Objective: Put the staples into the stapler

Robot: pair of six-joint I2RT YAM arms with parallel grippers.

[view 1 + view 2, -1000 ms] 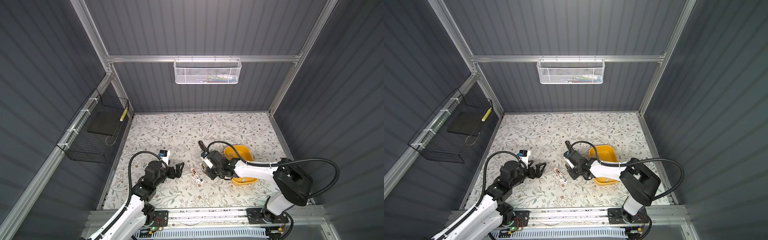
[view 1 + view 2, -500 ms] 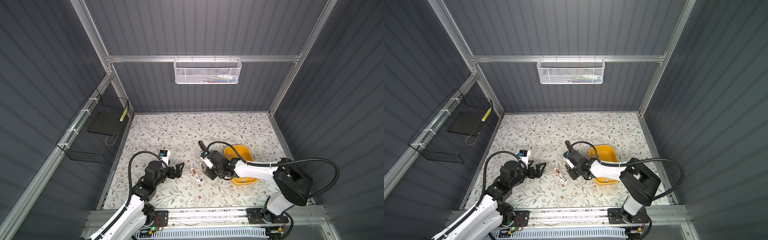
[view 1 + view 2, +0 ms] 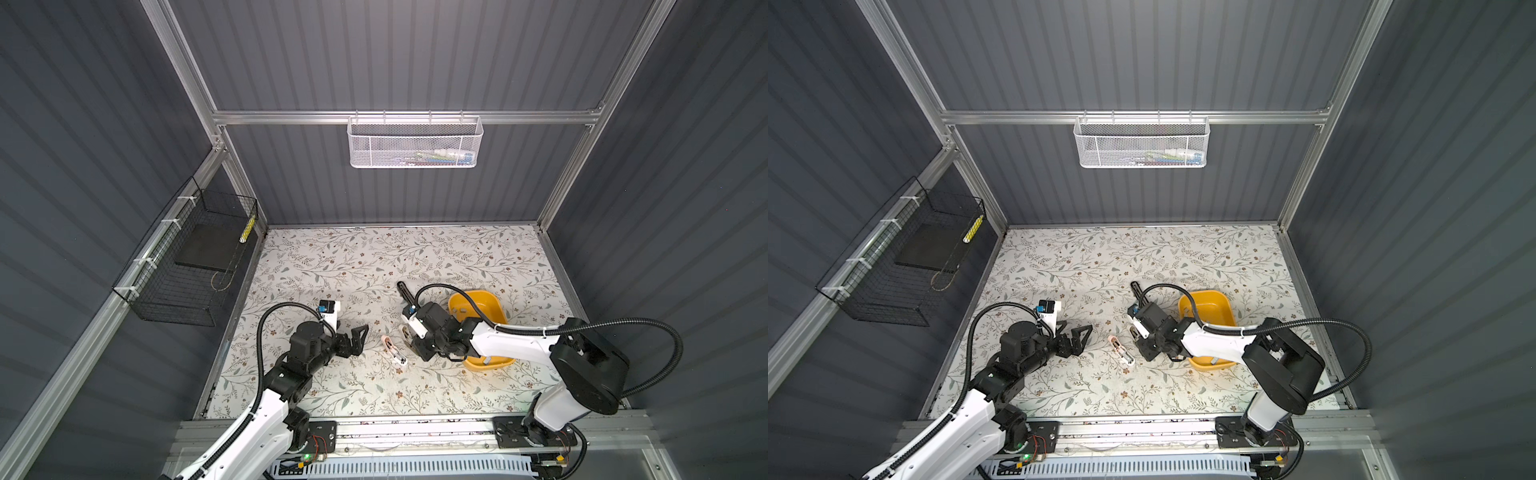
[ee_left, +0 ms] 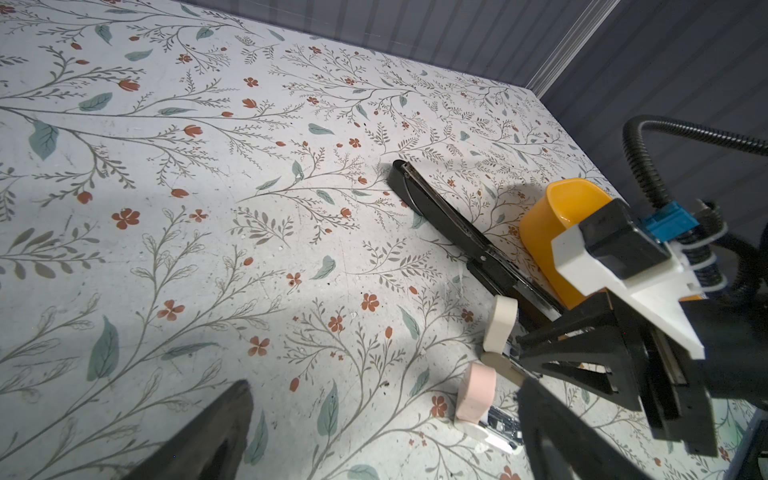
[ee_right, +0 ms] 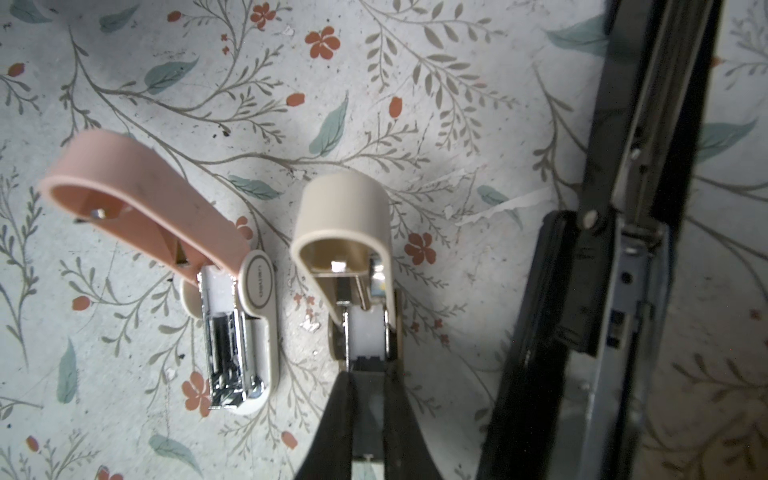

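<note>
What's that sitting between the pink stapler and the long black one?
A beige stapler, lid flipped open, between the pink stapler and black stapler; clearest in the right wrist view.

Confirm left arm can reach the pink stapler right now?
Probably yes. The left gripper is open, with bare table between it and the pink stapler; the right gripper sits close beside it.

Rt wrist view: my right end effector (image 5: 368, 376) covers the front of the small beige plastic stapler (image 5: 345, 208); can't tell if anything's btwn the tips. Long black metal stapler (image 5: 536, 332) is cut off by the frame edges. Top view: grey metal staple strips (image 3: 461, 309) in the yellow plastic tub (image 3: 500, 309) are too small to count, and the white right arm (image 3: 511, 345) hides part.
</note>
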